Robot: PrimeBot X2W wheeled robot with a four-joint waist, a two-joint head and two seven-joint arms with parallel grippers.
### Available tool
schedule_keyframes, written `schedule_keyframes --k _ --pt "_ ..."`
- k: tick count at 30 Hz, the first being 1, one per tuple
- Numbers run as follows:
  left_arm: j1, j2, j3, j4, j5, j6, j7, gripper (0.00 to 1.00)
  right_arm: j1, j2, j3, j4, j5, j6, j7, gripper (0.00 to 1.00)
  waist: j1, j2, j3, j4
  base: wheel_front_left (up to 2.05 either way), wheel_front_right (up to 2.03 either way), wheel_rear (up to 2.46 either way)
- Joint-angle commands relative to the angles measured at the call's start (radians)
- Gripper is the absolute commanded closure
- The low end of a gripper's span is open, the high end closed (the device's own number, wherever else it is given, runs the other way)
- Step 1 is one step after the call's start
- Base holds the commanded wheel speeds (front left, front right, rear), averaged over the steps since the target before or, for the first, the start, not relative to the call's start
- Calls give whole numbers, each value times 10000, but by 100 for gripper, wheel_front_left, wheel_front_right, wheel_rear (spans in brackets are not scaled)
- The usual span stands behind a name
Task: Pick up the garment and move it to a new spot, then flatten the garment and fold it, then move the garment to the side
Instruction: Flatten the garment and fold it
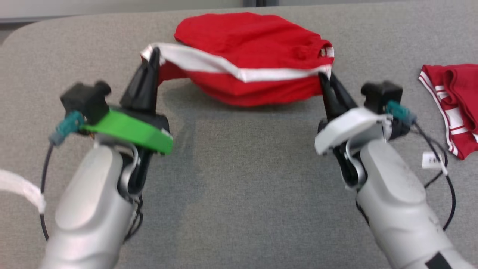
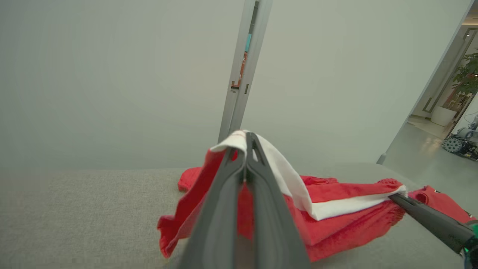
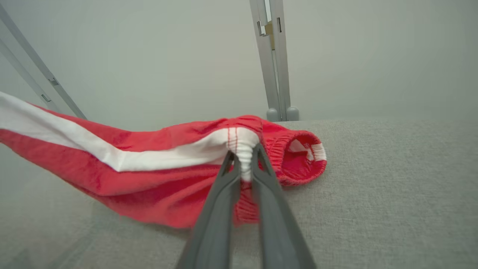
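red shorts [image 1: 254,41] sag between left gripper [image 1: 154,56] and right gripper [image 1: 324,78], each clamped on one end of the white stripe [image 1: 209,63], near the far edge of the grey cushion [image 1: 239,168]; second red garment [image 1: 455,104] well apart, right

red garment [image 1: 254,41] with a white stripe, bunched, stretched and partly lifted above grey surface.

Garment [image 1: 254,37]: bright red, one broad white stripe [image 1: 209,61]; red stitch lines cross white at elastic end. Second garment [image 1: 453,101]: same red, thin white stripes. Table cover [image 1: 239,179]: mid grey, fine woven fleck. Left gripper [image 1: 154,52]: black, bright green mount [image 1: 127,129]. Right gripper [image 1: 324,76]: black, white mount [image 1: 347,127]. Forearms [image 1: 89,209]: silver-grey. Plugs [image 1: 67,125]: teal. Wall [image 2: 112,74]: pale grey-green, plain.
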Motion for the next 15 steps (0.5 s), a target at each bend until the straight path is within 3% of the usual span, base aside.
schedule_keyframes --k 1,9,15 --pt "485 81 24 -247 -146 -31 -65 100 458 -36 -58 -263 76 -3 -36 100 -1 0 -507 60 0 0 0" --pt "3506 530 -255 -2678 -87 443 130 100 3660 -121 -335 -2268 773 -1 -33 100 -1 0 -2021 241 0 0 0" --pt "5919 1277 -213 -5608 -202 1561 1033 100 5953 -196 -365 -4313 922 -3 518 100 -1 0 -2730 -44 0 0 0"
